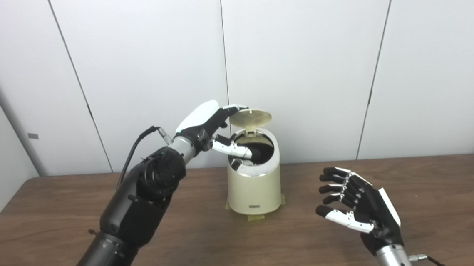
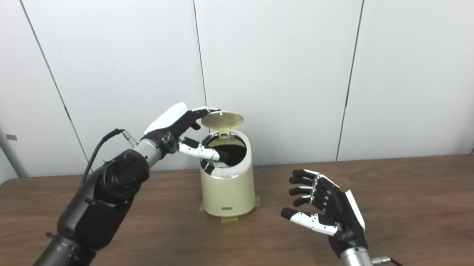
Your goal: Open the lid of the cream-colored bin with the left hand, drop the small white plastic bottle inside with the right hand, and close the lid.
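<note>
The lid [image 1: 250, 116] stands raised at 12 o'clock of the cream bin [image 1: 254, 190], the left hand [image 1: 209, 126] touching its edge with spread fingers, while the right hand [image 1: 357, 206] waits empty and spread at 4 o'clock; the bottle is not visible, maybe already inside.

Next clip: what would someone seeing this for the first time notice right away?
The cream-colored bin at the middle of the wooden table, its round lid tipped up and the dark inside showing. The left hand is up at the bin's left rim, fingertips at the lid's edge and thumb reaching over the opening. The right hand hovers open and empty to the bin's right; no white bottle is in sight.
</note>
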Tool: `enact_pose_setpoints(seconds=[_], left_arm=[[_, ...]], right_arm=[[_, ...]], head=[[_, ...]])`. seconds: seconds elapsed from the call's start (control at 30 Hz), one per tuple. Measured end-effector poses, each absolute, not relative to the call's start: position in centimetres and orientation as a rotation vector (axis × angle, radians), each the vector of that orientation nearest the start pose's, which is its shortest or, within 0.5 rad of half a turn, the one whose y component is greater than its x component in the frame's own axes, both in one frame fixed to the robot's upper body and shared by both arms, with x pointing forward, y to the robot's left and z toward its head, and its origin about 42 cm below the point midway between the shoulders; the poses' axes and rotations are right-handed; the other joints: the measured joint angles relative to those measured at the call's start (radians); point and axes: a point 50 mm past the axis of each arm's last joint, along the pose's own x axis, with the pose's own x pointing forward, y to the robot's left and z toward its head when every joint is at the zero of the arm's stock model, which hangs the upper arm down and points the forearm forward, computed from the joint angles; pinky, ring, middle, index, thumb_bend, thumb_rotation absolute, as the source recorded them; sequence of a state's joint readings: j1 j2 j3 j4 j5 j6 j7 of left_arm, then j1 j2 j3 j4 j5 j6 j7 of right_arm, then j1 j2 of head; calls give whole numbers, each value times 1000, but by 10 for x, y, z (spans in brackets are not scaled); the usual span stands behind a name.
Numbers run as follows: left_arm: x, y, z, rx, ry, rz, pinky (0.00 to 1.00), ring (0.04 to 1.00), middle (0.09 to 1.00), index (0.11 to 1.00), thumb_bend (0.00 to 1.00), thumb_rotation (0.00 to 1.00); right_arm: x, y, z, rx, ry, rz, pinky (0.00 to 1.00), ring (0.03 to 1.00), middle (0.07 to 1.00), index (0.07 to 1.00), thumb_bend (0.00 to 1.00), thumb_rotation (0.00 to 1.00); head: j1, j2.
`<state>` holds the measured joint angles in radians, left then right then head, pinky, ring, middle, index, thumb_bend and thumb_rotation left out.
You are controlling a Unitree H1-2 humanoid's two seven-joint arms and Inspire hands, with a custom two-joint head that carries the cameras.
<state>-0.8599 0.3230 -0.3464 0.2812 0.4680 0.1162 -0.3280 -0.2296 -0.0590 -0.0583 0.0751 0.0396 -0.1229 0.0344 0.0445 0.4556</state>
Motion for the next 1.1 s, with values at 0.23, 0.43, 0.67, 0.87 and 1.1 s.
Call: enact_pose_setpoints(seconds=[0.23,0.43,0.67,0.87,1.1], left_arm=[[480,159,332,1107,-380,-505,927,1000,887,860,1000,403],[471,160,332,1123,-389,-536,982,1000,892,861,993,403],[459,167,334,1167,-418,-565,1000,1000,876,858,997,414],[455,171,333,1242,-442,-571,991,1000,866,859,1000,466],[455,175,333,1309,-449,-558,1000,991,856,845,999,450]], right_arm=[[355,-226,155,-17,-273,30,475,609,682,681,830,217],[355,-223,155,-24,-270,29,459,597,683,685,848,246],[355,-221,155,-19,-267,28,462,592,680,684,824,208],[355,-220,155,-9,-259,29,467,590,681,684,812,182],[355,-218,157,-4,-262,34,464,586,673,685,822,194]], head=[[-3,2],[-9,8],[-14,14],[-17,20],[-20,29]])
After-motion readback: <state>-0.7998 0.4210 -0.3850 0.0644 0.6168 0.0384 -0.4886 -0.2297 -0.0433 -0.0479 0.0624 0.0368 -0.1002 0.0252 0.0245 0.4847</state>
